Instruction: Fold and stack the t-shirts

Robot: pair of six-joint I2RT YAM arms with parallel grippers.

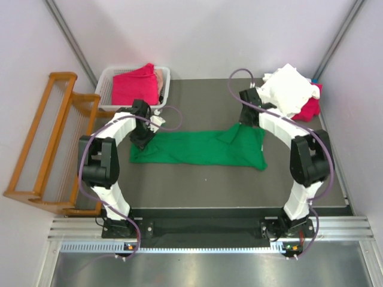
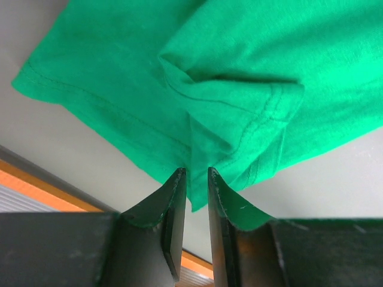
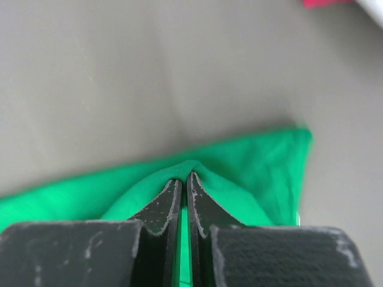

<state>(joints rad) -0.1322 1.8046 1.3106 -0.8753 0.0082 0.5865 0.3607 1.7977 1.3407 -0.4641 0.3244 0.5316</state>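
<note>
The bright green t-shirt (image 1: 197, 149) lies folded into a long strip across the middle of the table. My left gripper (image 1: 143, 142) is at its left end. In the left wrist view the jaws (image 2: 196, 172) stand slightly apart, and a sleeve hem of the green cloth (image 2: 239, 60) hangs loose between the tips. My right gripper (image 1: 242, 122) is at the strip's far right part, shut on a raised fold of the green cloth (image 3: 257, 173), which bunches over its tips (image 3: 185, 176). A white t-shirt (image 1: 290, 89) lies crumpled on a red one (image 1: 311, 109) at the back right.
A white slatted basket (image 1: 164, 75) at the back left holds a crimson t-shirt (image 1: 134, 86). An orange wooden rack (image 1: 48, 137) stands off the table's left side. Dark bare table (image 1: 197, 185) stretches in front of the green strip.
</note>
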